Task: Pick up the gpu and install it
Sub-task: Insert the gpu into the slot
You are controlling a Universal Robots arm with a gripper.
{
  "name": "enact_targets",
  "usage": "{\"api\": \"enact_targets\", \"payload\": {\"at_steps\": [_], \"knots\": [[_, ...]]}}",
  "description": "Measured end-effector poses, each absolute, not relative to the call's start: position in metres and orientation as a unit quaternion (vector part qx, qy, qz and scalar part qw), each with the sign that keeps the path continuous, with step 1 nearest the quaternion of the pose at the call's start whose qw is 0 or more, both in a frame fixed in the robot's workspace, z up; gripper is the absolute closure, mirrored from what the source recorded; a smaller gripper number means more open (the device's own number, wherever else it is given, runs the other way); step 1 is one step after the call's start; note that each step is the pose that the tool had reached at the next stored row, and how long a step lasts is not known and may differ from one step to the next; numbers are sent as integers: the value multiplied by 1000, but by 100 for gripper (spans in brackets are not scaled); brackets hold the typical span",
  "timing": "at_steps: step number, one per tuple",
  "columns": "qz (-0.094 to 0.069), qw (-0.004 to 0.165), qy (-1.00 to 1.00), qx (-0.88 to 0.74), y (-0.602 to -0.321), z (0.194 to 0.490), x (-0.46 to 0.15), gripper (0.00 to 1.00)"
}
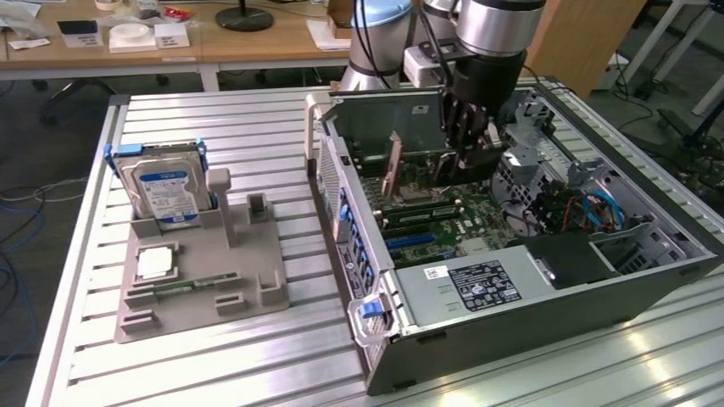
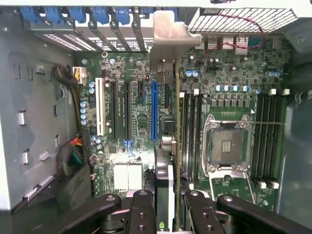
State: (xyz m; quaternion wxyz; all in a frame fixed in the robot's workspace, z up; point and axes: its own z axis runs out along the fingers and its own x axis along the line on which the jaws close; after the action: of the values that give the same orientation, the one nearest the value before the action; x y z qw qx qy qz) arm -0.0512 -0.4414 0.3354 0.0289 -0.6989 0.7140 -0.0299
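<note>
My fingers (image 2: 171,204) grasp the gpu (image 2: 165,161) edge-on above the motherboard (image 2: 139,122); I should keep it upright toward twelve o'clock.

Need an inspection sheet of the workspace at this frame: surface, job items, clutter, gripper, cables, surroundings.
Surface: ribbed metal table carrying an open PC case and a grey holder tray.
Job's things: gpu held edge-on above the motherboard, beside the blue slot; not seated that I can tell.
Clutter: hard drive upright in the tray; memory stick lying in the tray.
Gripper: gripper shut on the gpu, inside the case.
Cables: blue and red cables in the case; cables on the floor at the exterior view's left.
Surroundings: wooden desk behind with small boxes; a lamp base.
</note>
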Motion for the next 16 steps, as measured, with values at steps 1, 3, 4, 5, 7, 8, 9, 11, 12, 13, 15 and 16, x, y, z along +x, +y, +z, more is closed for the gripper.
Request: {"api": "enact_targets", "payload": {"at_steps": [1,3,4,5,7,8,9,11,12,13,15,16], "knots": [[-30,29,715,-698,-441,334,-52,72],[-30,28,718,-695,-441,330,-52,72],[-30,28,722,-690,-441,329,-52,72],[-30,28,729,-684,-441,327,-52,72],[-31,27,740,-671,-441,325,-52,72],[-31,27,742,-670,-441,324,-52,72],[-31,27,742,-669,-442,324,-52,72],[-30,25,741,-670,-442,321,-52,72],[-29,25,737,-674,-442,319,-52,72],[-29,26,732,-680,-442,317,-52,72],[-29,26,721,-692,-442,314,-52,72],[-28,26,717,-696,-442,313,-53,72]]}}
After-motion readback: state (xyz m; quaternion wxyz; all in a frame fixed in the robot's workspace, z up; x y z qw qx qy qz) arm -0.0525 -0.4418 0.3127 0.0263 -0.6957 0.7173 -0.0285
